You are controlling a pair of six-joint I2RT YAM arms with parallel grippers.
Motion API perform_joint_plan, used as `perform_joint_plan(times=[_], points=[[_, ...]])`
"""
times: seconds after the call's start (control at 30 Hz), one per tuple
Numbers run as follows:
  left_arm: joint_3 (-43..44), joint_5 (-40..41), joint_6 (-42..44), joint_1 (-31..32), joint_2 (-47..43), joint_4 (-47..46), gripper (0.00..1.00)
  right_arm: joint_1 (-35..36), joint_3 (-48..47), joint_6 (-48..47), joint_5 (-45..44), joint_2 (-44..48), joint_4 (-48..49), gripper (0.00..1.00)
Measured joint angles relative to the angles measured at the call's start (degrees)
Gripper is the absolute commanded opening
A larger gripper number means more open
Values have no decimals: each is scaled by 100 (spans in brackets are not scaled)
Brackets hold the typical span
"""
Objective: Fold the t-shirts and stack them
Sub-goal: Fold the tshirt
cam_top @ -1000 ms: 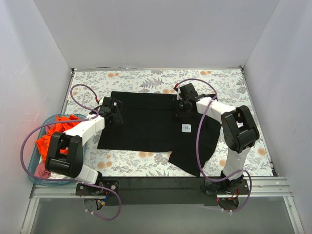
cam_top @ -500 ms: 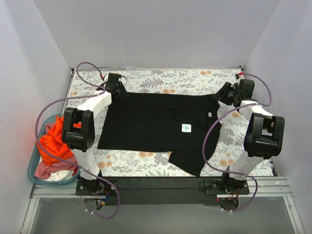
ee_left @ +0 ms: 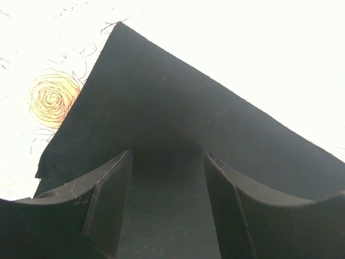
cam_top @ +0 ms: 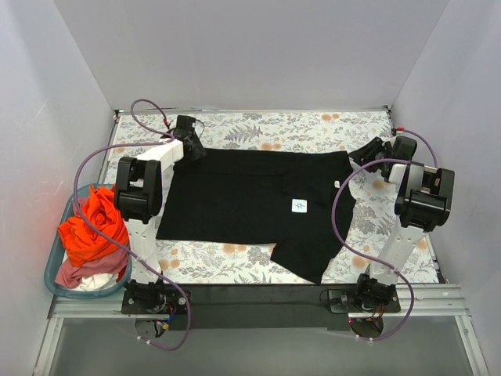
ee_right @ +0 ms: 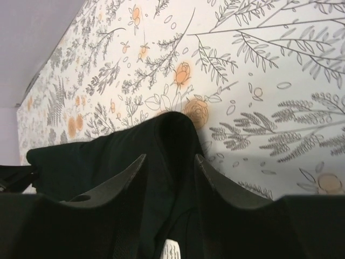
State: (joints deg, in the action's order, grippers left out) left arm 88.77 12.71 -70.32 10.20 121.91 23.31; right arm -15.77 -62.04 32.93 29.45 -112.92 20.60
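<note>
A black t-shirt with a small white square label lies spread on the floral table. My left gripper is at its far left corner. In the left wrist view the gripper has its jaws apart over the black cloth. My right gripper is at the far right corner. In the right wrist view the gripper is open, with a raised fold of the shirt between and just beyond its tips. Orange-red, pink and white shirts lie in the basket.
A translucent teal basket stands at the table's left near edge. Grey walls close in the left, back and right sides. Purple cables loop from both arms. The shirt's near right part hangs toward the front edge.
The left gripper has moved farther back and the right one has moved out to the shirt's far right corner, and the far edge now lies stretched out straight. In the last half second the right arm drew back slightly.
</note>
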Motion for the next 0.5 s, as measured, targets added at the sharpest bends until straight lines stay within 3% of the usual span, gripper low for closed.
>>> perform_joint_plan(times=[0.5], points=[[-7, 44, 31, -2, 63, -63, 54, 13, -531, 568, 667, -986, 813, 42]])
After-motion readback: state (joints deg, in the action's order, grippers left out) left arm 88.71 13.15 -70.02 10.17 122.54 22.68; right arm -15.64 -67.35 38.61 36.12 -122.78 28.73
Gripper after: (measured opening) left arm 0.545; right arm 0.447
